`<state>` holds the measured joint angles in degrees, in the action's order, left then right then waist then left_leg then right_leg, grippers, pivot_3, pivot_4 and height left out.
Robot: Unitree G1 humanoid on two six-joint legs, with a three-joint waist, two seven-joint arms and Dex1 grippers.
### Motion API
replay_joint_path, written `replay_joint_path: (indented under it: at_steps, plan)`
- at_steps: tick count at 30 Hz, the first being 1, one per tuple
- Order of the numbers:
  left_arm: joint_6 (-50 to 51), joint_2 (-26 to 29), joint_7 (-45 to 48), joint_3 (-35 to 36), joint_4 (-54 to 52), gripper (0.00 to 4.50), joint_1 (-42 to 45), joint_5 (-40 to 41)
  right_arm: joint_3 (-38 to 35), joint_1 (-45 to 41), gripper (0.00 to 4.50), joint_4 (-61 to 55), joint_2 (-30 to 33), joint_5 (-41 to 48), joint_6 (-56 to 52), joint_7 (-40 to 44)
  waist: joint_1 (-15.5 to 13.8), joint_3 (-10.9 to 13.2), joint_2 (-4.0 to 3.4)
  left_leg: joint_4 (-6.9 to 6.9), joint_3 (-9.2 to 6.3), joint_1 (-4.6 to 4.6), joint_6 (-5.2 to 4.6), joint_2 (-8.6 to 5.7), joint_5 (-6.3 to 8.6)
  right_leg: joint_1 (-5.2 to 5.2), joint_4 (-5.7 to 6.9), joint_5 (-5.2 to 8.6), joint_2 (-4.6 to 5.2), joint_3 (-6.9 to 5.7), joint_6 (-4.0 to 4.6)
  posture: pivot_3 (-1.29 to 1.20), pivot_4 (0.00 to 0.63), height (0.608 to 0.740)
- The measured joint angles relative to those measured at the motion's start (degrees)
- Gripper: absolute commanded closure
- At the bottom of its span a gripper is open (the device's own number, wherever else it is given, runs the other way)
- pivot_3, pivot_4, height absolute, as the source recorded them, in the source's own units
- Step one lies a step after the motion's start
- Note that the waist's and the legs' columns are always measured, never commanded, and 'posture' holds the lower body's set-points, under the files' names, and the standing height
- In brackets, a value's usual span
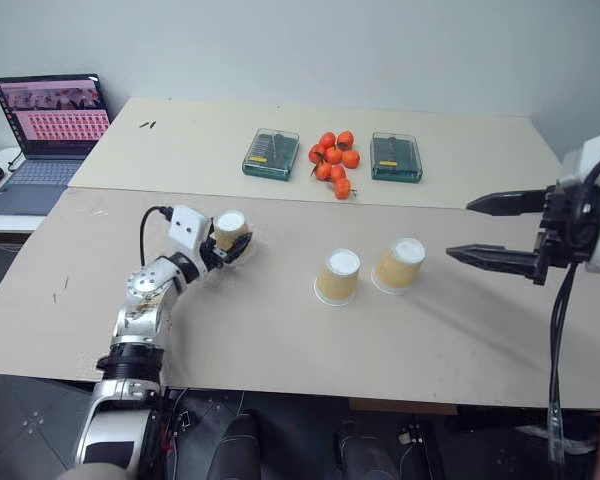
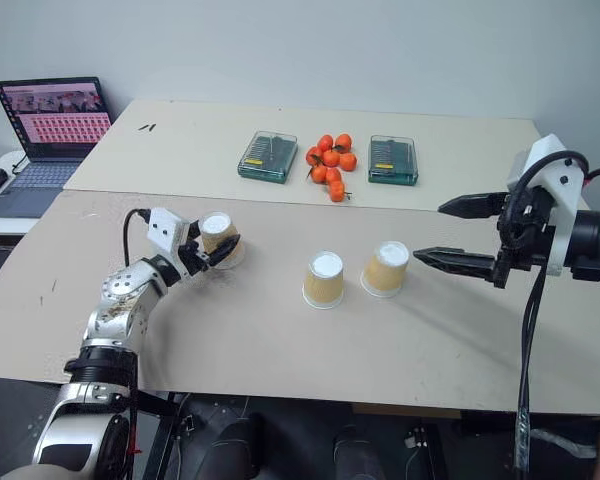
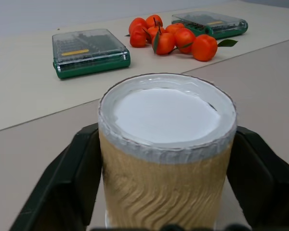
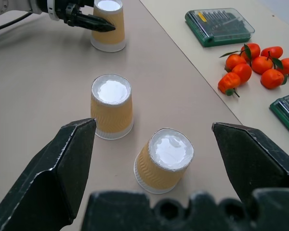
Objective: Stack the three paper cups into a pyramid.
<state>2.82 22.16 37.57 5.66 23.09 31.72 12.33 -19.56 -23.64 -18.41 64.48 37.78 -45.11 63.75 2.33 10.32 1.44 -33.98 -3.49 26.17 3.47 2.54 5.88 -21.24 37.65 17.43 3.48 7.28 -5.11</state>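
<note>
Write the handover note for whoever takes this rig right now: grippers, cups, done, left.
Left gripper: fingers closed around the left cup, which stands upside down on the table.
Right gripper: open, holding nothing, in the air to the right of the other two.
Middle cup and right cup: upside down, side by side with a small gap, mid-table.
Done: third cup gripped.
Left: probably close the gap, then set the gripped cup on top.
</note>
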Motion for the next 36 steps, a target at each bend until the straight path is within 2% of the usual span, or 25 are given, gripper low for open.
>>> replay_joint_path:
  at_steps: [1,7,20,31,36]
  plan:
    - [-0.34,-0.10,0.06,-0.02,0.18,2.15,0.15,0.00,-0.02,0.01,0.00,-0.25,0.00,0.50,-0.21,-0.14,0.04,0.00,0.00,0.00,0.00,0.00,0.00,0.01,0.00,0.00,0.00,0.00,0.00,0.00,0.00,0.00,0.150,0.732]
    - [0.49,-0.22,0.86,-0.31,-0.72,2.15,0.09,0.41,-0.03,0.00,0.00,-0.73,-0.15,2.56,-0.53,-0.18,0.00,0.00,0.00,0.00,-0.01,0.01,0.00,0.00,0.00,0.00,0.00,0.00,0.00,-0.01,0.00,0.00,0.150,0.732]
    - [13.88,7.58,13.07,-4.09,-25.07,2.15,-8.21,7.50,3.32,-2.15,0.00,1.24,-2.45,4.56,1.37,2.33,0.00,0.00,-0.01,-0.01,0.01,0.00,0.00,0.04,0.00,0.01,0.00,0.00,0.00,-0.03,0.00,0.00,0.150,0.732]
    - [15.08,3.49,13.52,-8.41,-27.41,2.15,-9.80,8.12,5.73,-5.41,0.00,0.51,-2.95,4.80,0.87,0.76,-0.05,0.00,-0.01,0.01,0.02,0.01,0.00,0.05,0.00,0.01,-0.02,0.02,-0.01,-0.05,0.02,0.00,0.150,0.732]
    - [12.99,1.73,14.48,-9.93,-23.34,2.15,-8.65,7.49,4.82,-4.47,0.00,-0.95,-1.87,6.25,-0.68,-0.20,-0.14,0.00,-0.01,0.00,0.02,0.01,0.00,0.05,0.00,0.01,-0.02,0.02,0.00,-0.05,0.02,0.00,0.150,0.732]
